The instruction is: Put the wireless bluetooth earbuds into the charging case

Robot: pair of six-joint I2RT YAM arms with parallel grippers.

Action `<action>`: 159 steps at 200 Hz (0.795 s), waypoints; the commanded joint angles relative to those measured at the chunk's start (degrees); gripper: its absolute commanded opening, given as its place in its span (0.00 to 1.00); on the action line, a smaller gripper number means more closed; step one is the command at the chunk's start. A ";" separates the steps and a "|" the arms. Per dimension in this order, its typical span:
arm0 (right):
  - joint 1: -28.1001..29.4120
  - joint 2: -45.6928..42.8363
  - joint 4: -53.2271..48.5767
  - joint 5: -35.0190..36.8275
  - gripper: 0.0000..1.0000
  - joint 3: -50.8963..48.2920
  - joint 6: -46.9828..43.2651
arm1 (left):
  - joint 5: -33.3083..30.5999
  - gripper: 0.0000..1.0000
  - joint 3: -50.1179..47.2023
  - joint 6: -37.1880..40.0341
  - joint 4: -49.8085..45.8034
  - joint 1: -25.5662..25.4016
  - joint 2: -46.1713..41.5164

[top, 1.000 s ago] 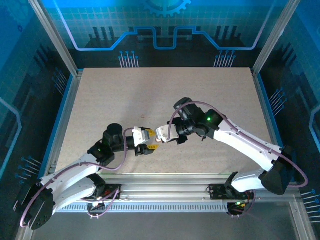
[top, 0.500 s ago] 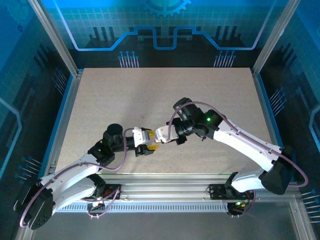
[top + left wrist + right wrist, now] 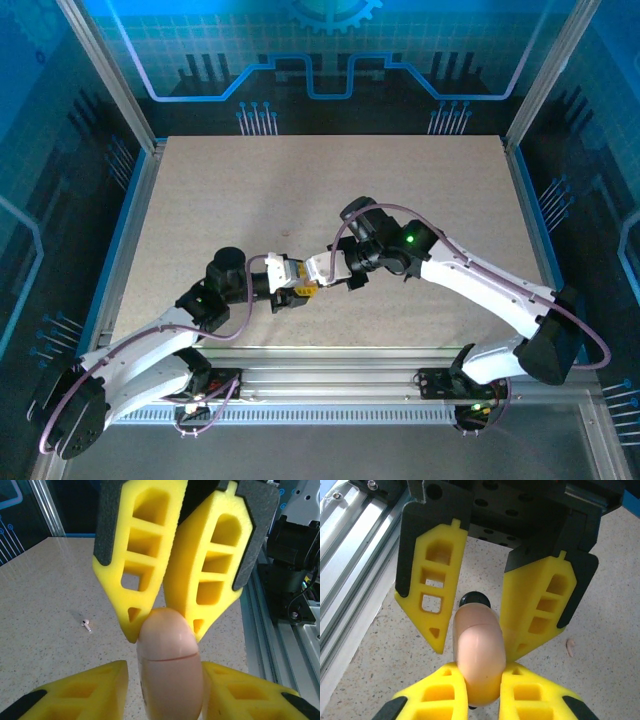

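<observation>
The two grippers meet over the tabletop (image 3: 300, 180), close to the middle of its near edge. Between them is a pale pink charging case (image 3: 167, 665), held clear of the surface (its lid seam reads as a thin closed line).

The right gripper (image 3: 311, 279) is clamped on one end of the case, with both yellow fingertips (image 3: 131, 630) pressed to its sides. The left gripper (image 3: 296, 292) straddles the other end. One of its fingers touches the case and a sliver of gap shows at the other, so whether it grips cannot be told.

A pale pink earbud (image 3: 86, 625) lies loose on the tabletop, farther from the near edge than the case. The right wrist view also shows a small pale pink piece (image 3: 570, 647) on the surface (possibly the same earbud). A small dark round thing (image 3: 474, 599) sits just behind the case, too hidden to name.
</observation>
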 commanded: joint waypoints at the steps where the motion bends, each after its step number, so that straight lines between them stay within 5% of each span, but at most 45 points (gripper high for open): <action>1: 1.04 0.08 0.62 -0.96 0.09 1.88 1.06 | 0.96 0.39 2.17 -0.41 0.51 -0.56 -0.19; 54: 1.01 -0.23 1.68 -1.00 0.13 1.25 2.45 | 1.11 0.20 2.50 -0.09 -0.94 -0.71 -1.13; 70: 0.79 -0.92 2.76 -1.07 0.14 0.65 3.15 | 1.01 0.20 2.68 0.03 -1.50 -0.72 -1.16; 95: 0.43 -1.58 2.93 -1.61 0.11 0.52 3.43 | 0.09 0.36 2.43 -0.16 -1.25 -0.68 -0.96; 159: 0.24 -2.04 2.90 -1.31 0.11 0.21 3.45 | 0.38 0.20 3.16 -0.21 -2.63 -0.70 -0.79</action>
